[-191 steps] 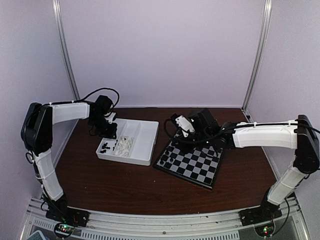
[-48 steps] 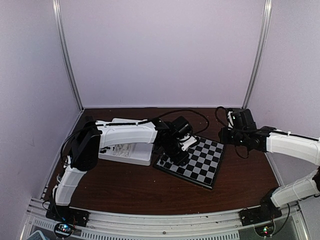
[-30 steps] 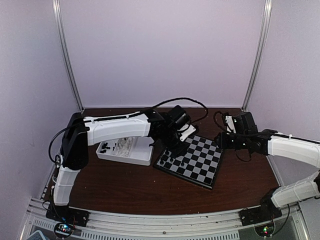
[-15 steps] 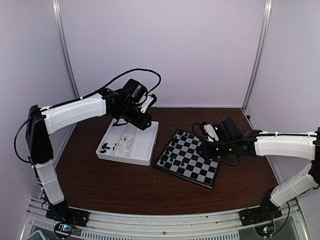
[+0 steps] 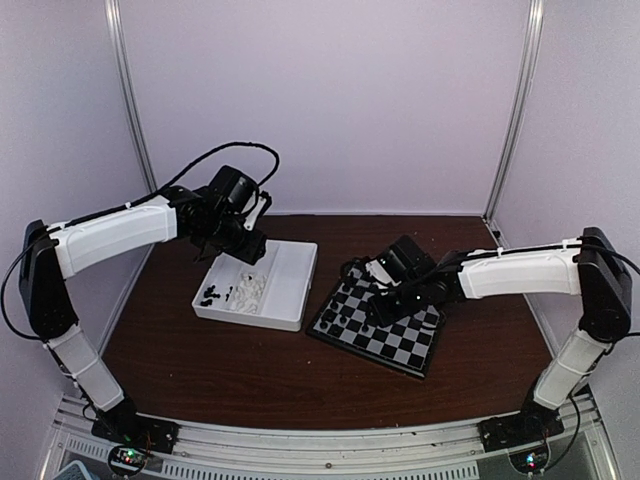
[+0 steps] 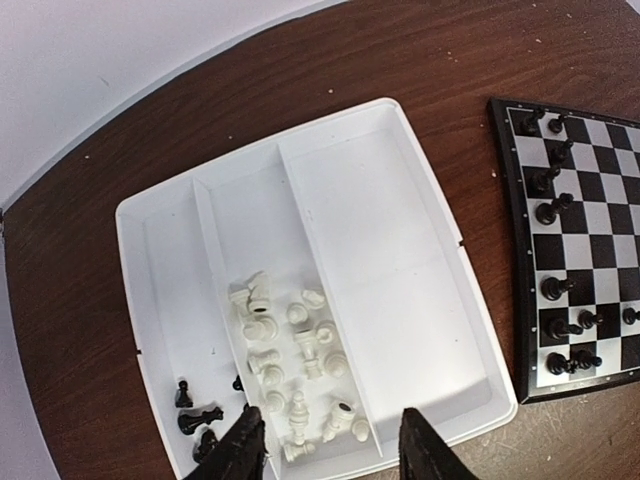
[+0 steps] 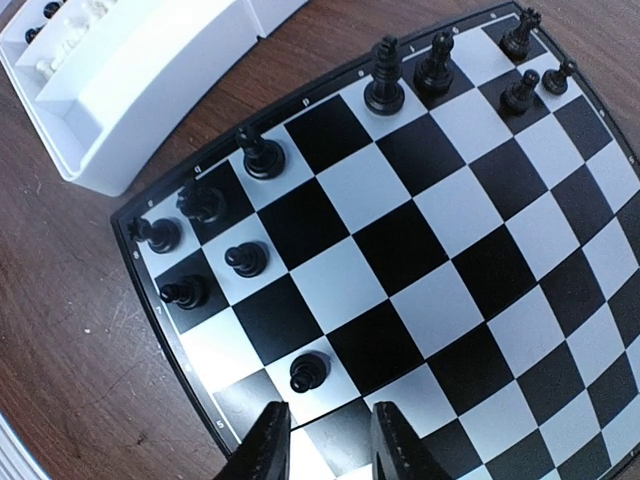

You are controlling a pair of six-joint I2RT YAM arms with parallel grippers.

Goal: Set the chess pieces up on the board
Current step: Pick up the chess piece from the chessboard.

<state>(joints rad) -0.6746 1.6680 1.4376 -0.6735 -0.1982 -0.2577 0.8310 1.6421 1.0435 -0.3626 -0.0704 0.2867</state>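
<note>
Along one edge of the board point(image 7: 440, 300), about a dozen black chessmen point(image 7: 385, 85) are already stood in two ranks, with gaps. Left in the white tray point(image 6: 380, 250) are the white chessmen point(image 6: 300, 350) and a few stray black pieces point(image 6: 198, 418). The left gripper point(image 6: 330, 420), above the tray, is seen parted and empty; the right gripper point(image 7: 325, 412), over the board, is narrowly parted and empty.

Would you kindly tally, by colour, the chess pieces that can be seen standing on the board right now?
Black pieces on the board: 11
White pieces on the board: 0 (those in view lie in the tray)
Total on the board: 11
</note>
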